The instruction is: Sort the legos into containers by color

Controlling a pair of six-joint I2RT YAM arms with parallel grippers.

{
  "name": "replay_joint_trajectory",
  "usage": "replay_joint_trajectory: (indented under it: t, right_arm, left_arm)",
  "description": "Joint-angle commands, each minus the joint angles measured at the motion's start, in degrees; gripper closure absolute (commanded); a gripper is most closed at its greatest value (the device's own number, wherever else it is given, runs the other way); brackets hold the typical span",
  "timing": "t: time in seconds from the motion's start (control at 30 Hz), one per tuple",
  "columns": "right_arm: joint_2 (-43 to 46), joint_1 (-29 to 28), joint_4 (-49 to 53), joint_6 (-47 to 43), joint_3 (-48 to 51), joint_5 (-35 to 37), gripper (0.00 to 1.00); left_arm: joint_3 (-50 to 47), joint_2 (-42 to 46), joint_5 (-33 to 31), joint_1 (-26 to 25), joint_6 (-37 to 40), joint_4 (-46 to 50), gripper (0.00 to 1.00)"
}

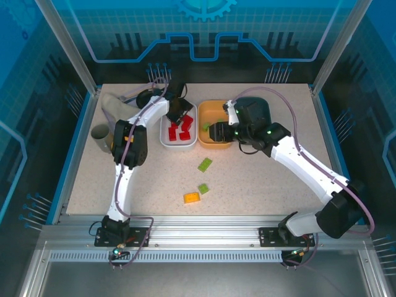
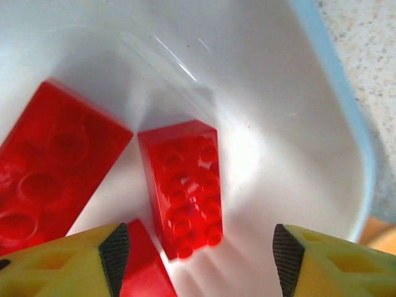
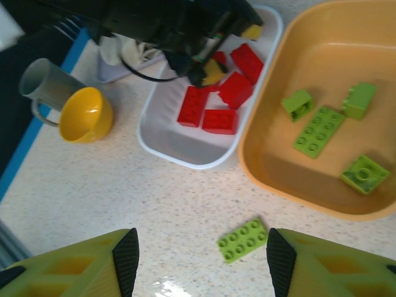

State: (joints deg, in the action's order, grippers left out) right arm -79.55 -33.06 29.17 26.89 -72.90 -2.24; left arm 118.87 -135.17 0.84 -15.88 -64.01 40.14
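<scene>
Red legos (image 1: 180, 132) sit in the white tray (image 1: 178, 146), green legos (image 3: 318, 129) in the orange tray (image 3: 334, 55) (two loose green bricks (image 1: 205, 164) and a yellow-orange brick (image 1: 192, 198) await on the table (image 1: 260, 185)); left gripper (image 2: 201, 260) and right gripper (image 3: 203, 260) both spread wide, empty.

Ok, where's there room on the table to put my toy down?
Plenty of bare table between the loose legos and the right arm, and more in the far right corner. Left of the left arm is free too. Crowded at the back left: grey cup, white tray and orange tray, with both arms reaching in there.
</scene>
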Motion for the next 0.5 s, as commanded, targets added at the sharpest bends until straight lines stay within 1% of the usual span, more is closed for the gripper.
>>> replay_joint_trajectory:
  t: [0.0, 0.13, 0.23, 0.3, 0.4, 0.47]
  right_arm:
    - [-0.3, -1.2, 6.5, -2.6, -1.9, 5.5, 0.4]
    - [-0.7, -4.0, 7.7, -1.4, -1.1, 8.6, 0.4]
    - [-1.8, -8.3, 8.8, -4.1, -1.1, 8.9, 0.4]
    - [-3.0, -11.6, 10.6, -7.6, -1.7, 8.9, 0.4]
    - [-4.4, -17.7, 12.1, -17.0, -0.8, 6.4, 0.38]
    - [-5.0, -22.2, 12.5, -24.1, 1.2, 3.6, 0.32]
  left_arm:
    - [-1.0, 9.6, -1.5, -0.5, 1.9, 2.4, 0.3]
    - [-5.8, 18.1, -3.4, -1.5, 4.0, 3.2, 0.26]
    - [-11.8, 26.3, -5.3, -2.7, 6.1, 4.3, 0.24]
    - [-17.7, 32.6, -6.3, -3.5, 7.4, 4.6, 0.22]
    - [-29.2, 43.8, -6.7, -4.0, 8.8, 4.3, 0.2]
    - [-37.7, 52.6, -7.2, -4.0, 9.6, 4.9, 0.17]
